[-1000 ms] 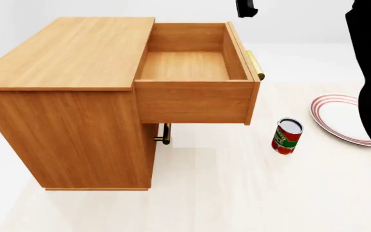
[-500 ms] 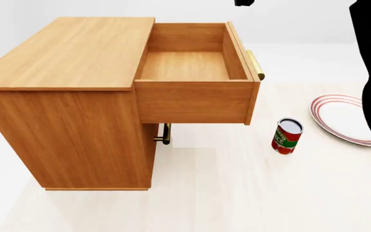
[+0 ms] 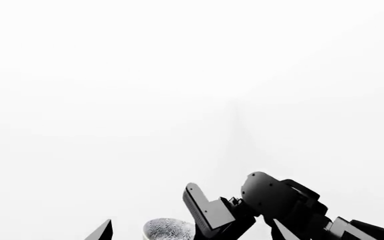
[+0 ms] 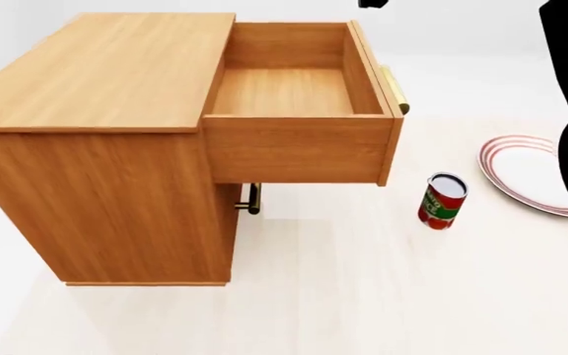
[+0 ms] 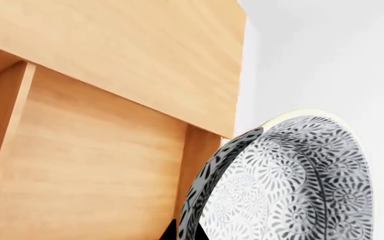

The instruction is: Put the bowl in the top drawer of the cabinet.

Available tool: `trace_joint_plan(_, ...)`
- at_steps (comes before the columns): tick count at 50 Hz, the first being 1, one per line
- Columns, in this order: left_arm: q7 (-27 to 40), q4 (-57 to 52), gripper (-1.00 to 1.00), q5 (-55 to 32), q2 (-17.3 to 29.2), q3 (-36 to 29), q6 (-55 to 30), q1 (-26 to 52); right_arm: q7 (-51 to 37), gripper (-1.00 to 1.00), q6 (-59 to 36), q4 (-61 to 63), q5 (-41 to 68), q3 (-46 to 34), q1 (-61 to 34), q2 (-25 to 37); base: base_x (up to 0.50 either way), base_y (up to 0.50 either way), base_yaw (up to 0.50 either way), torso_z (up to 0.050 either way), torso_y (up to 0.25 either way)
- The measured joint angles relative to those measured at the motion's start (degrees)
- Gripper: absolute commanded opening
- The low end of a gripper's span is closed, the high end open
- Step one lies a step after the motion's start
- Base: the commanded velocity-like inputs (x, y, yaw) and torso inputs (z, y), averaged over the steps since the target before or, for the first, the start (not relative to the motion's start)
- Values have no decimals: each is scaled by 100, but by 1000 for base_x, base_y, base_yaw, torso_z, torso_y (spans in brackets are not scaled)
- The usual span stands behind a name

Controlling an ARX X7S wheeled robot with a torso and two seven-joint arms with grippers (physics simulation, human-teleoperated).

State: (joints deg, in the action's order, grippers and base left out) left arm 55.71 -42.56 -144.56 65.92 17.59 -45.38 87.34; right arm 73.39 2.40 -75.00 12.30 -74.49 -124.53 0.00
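right gripper's grip cannot be told, patterned bowl (image 5: 292, 185) filling its wrist view beside the open top drawer (image 4: 294, 92), left gripper (image 3: 245, 215) raised, jaws parted

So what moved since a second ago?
Mostly the head camera shifted: the cabinet, open top drawer, can and plate look slightly nearer. Nothing changed places. The drawer stays empty; the bowl isn't in yet.
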Motion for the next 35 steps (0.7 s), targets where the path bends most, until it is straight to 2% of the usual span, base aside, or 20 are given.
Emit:
trace_joint_plan(20,-49,55,100,-157,267,-183,121,298,7,-100,76,1,662,-554,-63,0,0,0,0,0,-123)
trace_joint_plan(35,-46,49,100,-190,270,-25,98,218,35,-100,174,144,1138,-896,-208,0,0,0,0,0,-96)
